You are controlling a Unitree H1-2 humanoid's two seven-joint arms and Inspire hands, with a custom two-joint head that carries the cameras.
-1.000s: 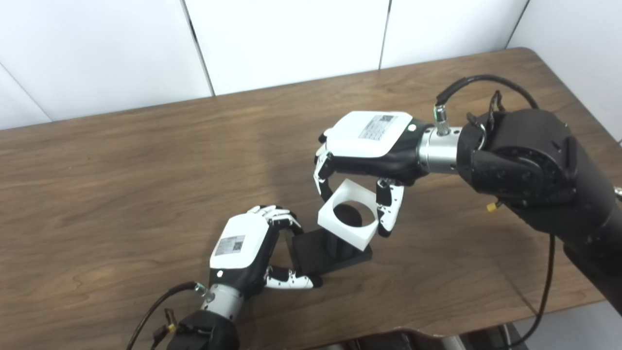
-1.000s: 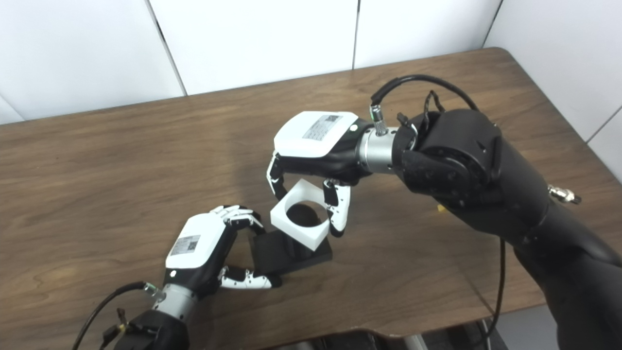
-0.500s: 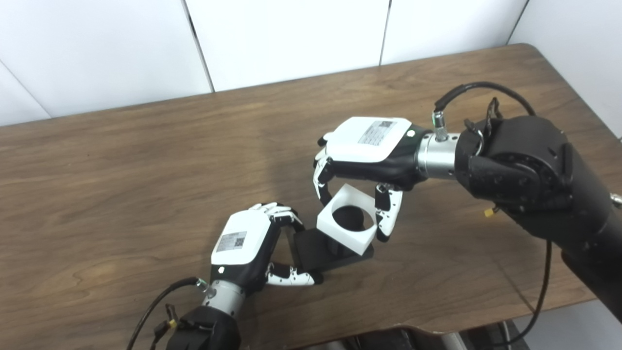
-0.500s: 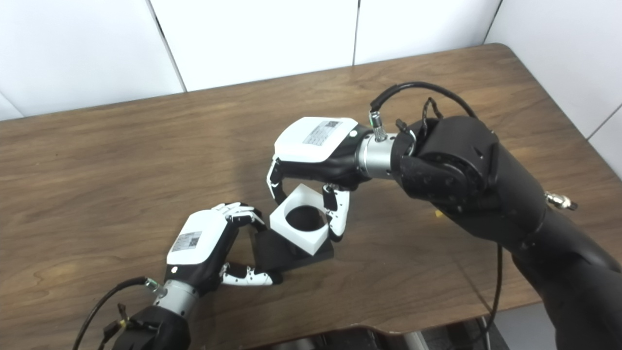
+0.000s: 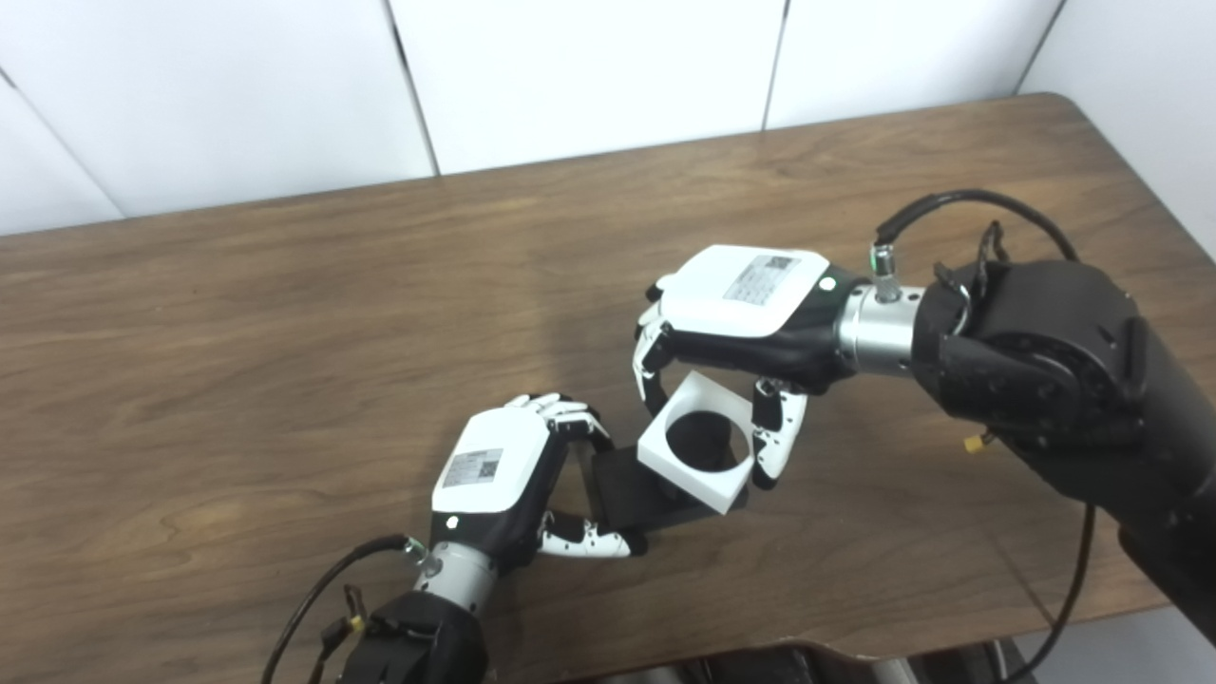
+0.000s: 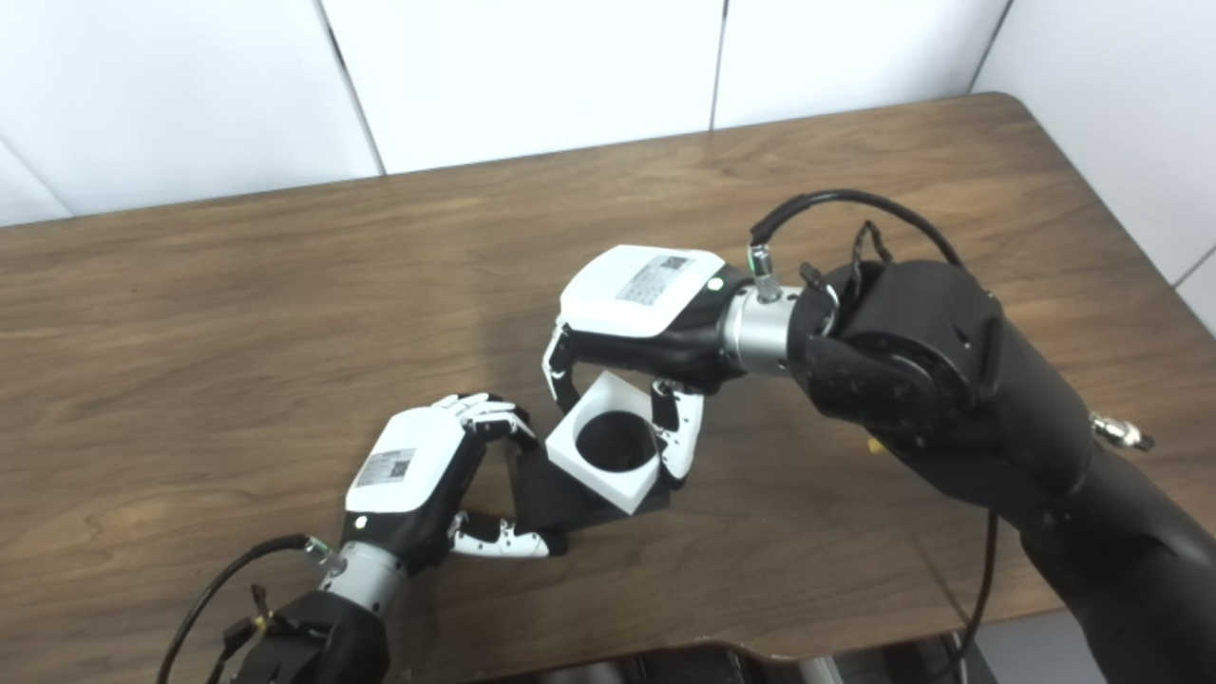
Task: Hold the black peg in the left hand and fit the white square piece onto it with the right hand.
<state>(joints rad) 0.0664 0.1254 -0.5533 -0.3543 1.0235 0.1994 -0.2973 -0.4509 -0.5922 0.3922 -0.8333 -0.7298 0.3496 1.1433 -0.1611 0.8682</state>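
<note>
The black peg stands on a black square base that rests on the table. My left hand is shut on the base's left edge, fingers behind and thumb in front. My right hand is shut on the white square piece, holding it by two opposite sides from above. The piece is tilted, and the peg's black top shows inside its round hole. The piece's lower right edge sits low over the base. The peg's shaft is mostly hidden by the piece.
The brown wooden table spreads to the left and back. Its front edge runs close below the hands. White wall panels stand behind the table. A black cable loops over my right wrist.
My right hand has lowered the white piece further down over the peg, closer to the base. The camera has shifted, moving the whole scene slightly right. My left hand keeps its hold.
</note>
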